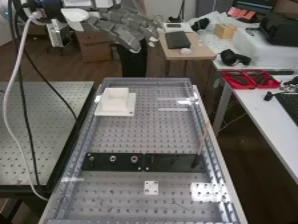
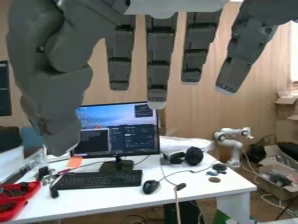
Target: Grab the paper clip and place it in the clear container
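The hand (image 1: 133,35) is well beyond the black strip (image 1: 110,161) and higher up, off toward the far left. It is released: its fingers (image 2: 158,62) reach out nearly straight, with nothing between them and the thumb (image 2: 56,100). A faint thin shape (image 1: 179,204) lies on the near side of the black strip, beside the small white plate (image 1: 151,187); it may be the paper clip, but it is too indistinct to be sure. The clear edging (image 1: 87,127) runs around the black strip, yet I cannot tell whether it belongs to the clear container.

The step in hand looks like the approach. Best to confirm the clip first, then come in from above, passing high over the black strip and clear of the upright stick (image 1: 202,142) at its right end. A clip that flat calls for a thumb-to-fingertip pinch, lowered until the tips just meet the surface; pressing harder could jam the fingers or skid the clip away. Closing slowly and evenly should keep it from flicking out.
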Controlling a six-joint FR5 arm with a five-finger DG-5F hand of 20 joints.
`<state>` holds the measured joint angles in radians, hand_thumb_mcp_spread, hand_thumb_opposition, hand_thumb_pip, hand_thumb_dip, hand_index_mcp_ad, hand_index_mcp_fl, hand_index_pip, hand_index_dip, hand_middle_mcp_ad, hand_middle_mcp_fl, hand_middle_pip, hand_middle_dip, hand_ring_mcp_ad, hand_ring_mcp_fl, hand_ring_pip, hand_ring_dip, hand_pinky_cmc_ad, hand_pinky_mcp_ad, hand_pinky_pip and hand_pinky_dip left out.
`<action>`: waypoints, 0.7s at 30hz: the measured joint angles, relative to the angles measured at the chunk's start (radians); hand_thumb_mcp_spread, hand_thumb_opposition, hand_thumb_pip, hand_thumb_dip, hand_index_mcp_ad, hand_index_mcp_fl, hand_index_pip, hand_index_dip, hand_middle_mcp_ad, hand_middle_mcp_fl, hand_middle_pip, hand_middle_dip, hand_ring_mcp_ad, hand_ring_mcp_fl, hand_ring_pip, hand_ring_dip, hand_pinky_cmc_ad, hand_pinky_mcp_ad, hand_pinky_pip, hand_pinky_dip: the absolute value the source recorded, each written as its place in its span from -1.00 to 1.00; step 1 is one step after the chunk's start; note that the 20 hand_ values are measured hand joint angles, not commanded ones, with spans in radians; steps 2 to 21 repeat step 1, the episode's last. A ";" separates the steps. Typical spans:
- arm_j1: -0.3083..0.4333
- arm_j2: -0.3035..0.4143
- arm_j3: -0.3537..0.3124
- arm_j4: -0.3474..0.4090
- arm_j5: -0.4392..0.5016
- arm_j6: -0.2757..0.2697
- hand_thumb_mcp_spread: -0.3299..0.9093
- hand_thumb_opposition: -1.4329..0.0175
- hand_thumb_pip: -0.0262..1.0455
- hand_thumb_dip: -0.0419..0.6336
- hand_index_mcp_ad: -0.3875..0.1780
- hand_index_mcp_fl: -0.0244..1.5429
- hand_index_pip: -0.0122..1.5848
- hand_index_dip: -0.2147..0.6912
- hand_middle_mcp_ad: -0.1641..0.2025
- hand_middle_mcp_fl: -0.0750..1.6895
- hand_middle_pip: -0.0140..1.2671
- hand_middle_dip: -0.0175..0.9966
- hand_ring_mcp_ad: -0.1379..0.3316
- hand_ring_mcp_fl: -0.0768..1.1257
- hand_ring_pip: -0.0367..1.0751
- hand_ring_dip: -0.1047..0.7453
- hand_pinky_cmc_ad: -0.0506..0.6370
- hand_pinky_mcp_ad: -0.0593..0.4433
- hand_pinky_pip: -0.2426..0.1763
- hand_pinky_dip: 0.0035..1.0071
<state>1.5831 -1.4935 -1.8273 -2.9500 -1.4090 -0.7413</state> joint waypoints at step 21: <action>-0.001 -0.001 0.000 -0.001 -0.002 0.000 0.12 -0.09 -0.10 -0.31 -0.23 -0.36 -0.88 -0.58 0.05 -0.39 -0.79 -0.01 0.07 -0.54 -0.77 0.07 0.44 0.62 0.17 0.06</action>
